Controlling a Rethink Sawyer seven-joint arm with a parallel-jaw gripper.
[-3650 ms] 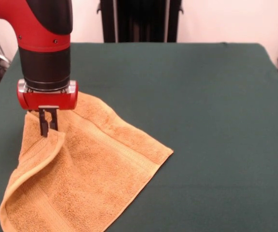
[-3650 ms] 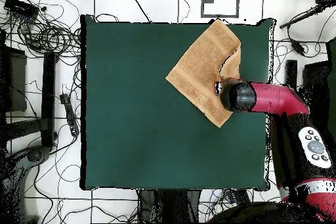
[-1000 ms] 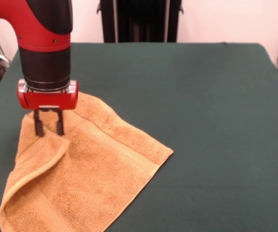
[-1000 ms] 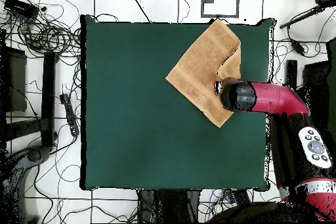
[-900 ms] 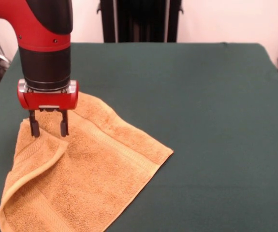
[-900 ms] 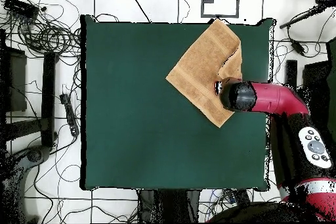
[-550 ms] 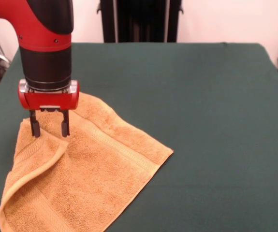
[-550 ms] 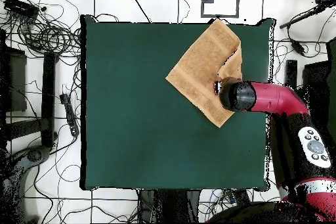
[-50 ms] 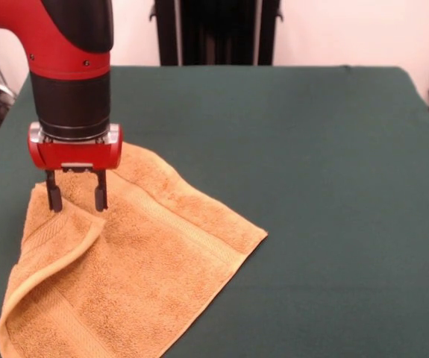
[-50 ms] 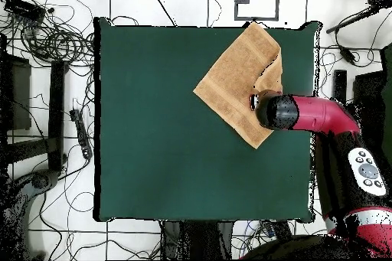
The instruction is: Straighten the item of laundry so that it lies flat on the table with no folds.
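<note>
You can't see the whole towel (image 9: 128, 261) in the front view: its near corner runs off the bottom edge of the picture, and the arm (image 9: 71, 71) covers the part of the cloth right behind the gripper (image 9: 76, 198). From overhead, the arm's wrist (image 10: 277, 112) hides the gripper almost completely, along with the patch of towel (image 10: 233, 82) beneath it, so you cannot judge there how the fold lies under the fingers. The towel sits on the table (image 9: 311, 186) directly below and in front of the gripper, spread as a diamond, with one corner flap doubled over along the side under the fingertips; its hemmed edge curls from the gripper toward the camera. Compared with a moment ago, the fingers (image 9: 53, 195) that were pinched together on the flap's tip now stand spread wide, holding nothing, their tips just above or barely touching the cloth; you cannot tell which. The flap has settled a little lower and flatter since it was let go, and over the last half second nothing has shifted. There is no readable writing, brand or label on the arm, towel or table in either view.
</note>
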